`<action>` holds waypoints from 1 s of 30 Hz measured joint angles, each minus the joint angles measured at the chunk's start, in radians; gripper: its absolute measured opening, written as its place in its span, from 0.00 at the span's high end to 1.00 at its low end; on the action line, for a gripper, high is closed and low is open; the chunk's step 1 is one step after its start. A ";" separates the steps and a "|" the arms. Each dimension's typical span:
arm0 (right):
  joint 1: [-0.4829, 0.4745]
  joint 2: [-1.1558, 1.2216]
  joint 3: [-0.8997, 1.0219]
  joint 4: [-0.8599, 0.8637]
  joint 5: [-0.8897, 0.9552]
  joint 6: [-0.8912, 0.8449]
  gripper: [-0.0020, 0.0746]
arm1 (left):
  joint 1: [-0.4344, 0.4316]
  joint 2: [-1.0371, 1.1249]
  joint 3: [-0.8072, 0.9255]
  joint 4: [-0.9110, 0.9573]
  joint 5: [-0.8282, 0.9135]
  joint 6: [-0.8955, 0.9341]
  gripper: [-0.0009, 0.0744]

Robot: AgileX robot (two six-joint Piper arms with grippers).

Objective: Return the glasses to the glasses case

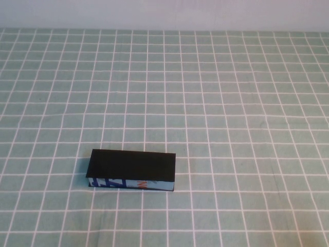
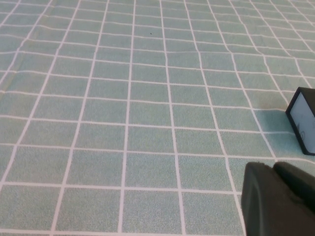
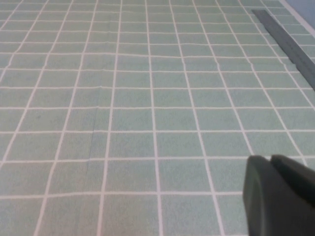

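Left gripper (image 2: 278,196) and right gripper (image 3: 278,194), both closed and empty (low over cloth); shut glasses case (image 1: 132,170) lies crosswise, lower left.

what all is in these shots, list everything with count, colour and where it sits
rectangular black glasses case with blue, white and orange printed front: one, black top, lid shut, lying flat on the cloth near the front edge, left of centre in the high view; one end also shows in the left wrist view
glasses: none visible in any view
green cloth with white grid lines: one, pale green, covering the table
dark grey flat strip: one, at the cloth's edge, seen only in the right wrist view
pale wall: one, whitish, behind the table
left gripper: one, black, shut, low over bare cloth near the case's end
right gripper: one, black, shut, low over bare cloth
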State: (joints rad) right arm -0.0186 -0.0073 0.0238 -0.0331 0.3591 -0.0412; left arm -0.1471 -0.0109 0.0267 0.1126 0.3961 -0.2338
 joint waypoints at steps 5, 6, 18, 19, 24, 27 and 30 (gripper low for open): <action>-0.010 0.000 0.000 0.004 0.000 -0.004 0.99 | 0.000 0.000 0.000 0.000 0.000 0.000 0.99; -0.010 0.000 0.000 0.004 0.000 -0.004 0.99 | 0.000 0.000 0.000 0.000 0.000 0.000 0.99; -0.010 -0.002 0.000 0.004 -0.001 -0.004 0.99 | 0.000 0.000 0.000 0.000 0.000 0.000 0.99; -0.010 -0.002 0.000 0.004 -0.001 -0.004 0.99 | 0.000 0.000 0.000 0.000 0.000 0.000 0.99; -0.010 -0.002 0.000 0.004 -0.002 -0.004 0.99 | 0.000 0.000 0.000 0.000 0.000 0.000 0.99; -0.010 -0.002 0.000 0.004 -0.002 -0.004 0.99 | 0.000 0.000 0.000 0.000 0.000 0.000 0.99; -0.010 -0.002 0.000 0.004 -0.002 -0.004 0.99 | 0.000 0.000 0.000 0.000 0.000 0.000 0.99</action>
State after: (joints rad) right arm -0.0290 -0.0095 0.0238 -0.0290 0.3569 -0.0450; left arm -0.1471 -0.0109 0.0267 0.1126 0.3961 -0.2338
